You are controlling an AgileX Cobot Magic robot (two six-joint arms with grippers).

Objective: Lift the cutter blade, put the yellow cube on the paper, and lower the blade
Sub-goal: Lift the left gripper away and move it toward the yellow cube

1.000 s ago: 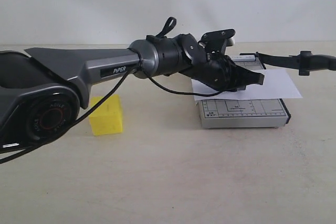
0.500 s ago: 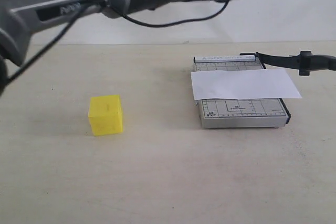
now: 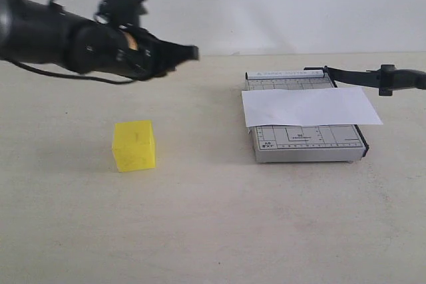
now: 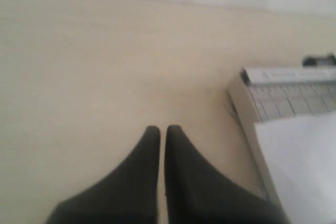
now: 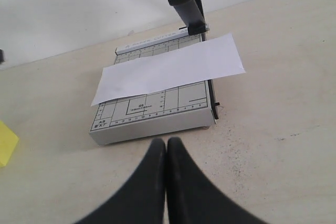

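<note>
Exterior view: the blade (image 3: 373, 76) stands raised off the trimmer (image 3: 306, 144), hinged at the far side and reaching out toward 3 o'clock. The paper (image 3: 309, 106) lies across the trimmer with nothing on it. The cube (image 3: 134, 145) sits on the table (image 3: 213, 231), well apart from the trimmer at its 9 o'clock. The left gripper (image 3: 192, 51) hangs in the air at about 1 o'clock of the cube, touching nothing.

Left wrist view: its fingers are together but for a hairline gap and hold nothing. A corner of the trimmer and the paper's edge show beyond them. The cube is out of this picture.

Right wrist view: the right gripper (image 5: 166, 142) has its fingers pressed together, empty, just short of the trimmer's near edge. The blade's handle stands upright at the far side, and a yellow corner of the cube shows at the picture's edge.

The raising looks done, so the step in hand is fetching the cube. The left gripper would need to spread its fingers, drop over the cube, then close on opposite faces. No container is in view.
</note>
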